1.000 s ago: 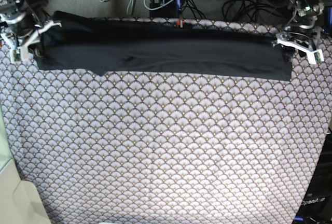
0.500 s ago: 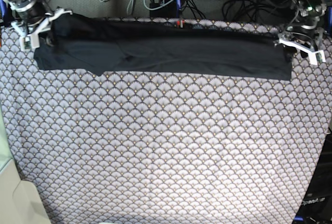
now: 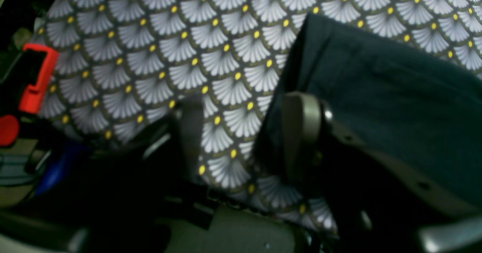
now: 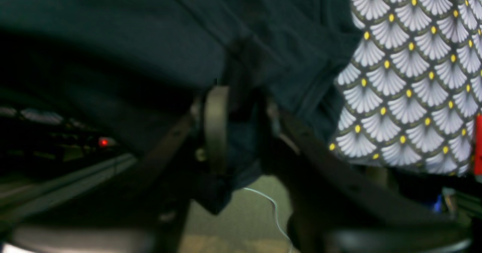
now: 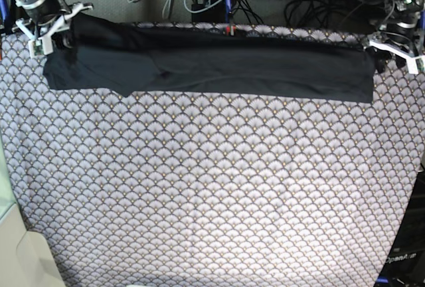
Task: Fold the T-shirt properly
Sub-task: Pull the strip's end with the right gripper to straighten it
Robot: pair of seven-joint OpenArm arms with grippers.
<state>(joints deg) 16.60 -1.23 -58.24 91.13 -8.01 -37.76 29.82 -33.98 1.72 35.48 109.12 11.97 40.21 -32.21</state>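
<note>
T-shirt (image 5: pixel 212 68) lies folded into a long black band across the far edge of my tabletop (image 5: pixel 212 187), reaching nearly from one far corner to the other. At the left of the base view my right end effector (image 5: pixel 46 28) sits over the band's end at the far corner; its wrist camera shows dark cloth between the fingers (image 4: pixel 216 125) with the jaws partly apart, and I cannot tell whether they grip it. Along the band's near edge a small point of cloth juts out. In front of it the fan-patterned cover is bare all the way to the near edge. At the right my left end effector (image 5: pixel 398 51) stands released, one finger (image 3: pixel 301 132) against the cloth's end, patterned cover showing between the jaws. At the lower right a black surface carries partial lettering beginning "OpenA".
</note>
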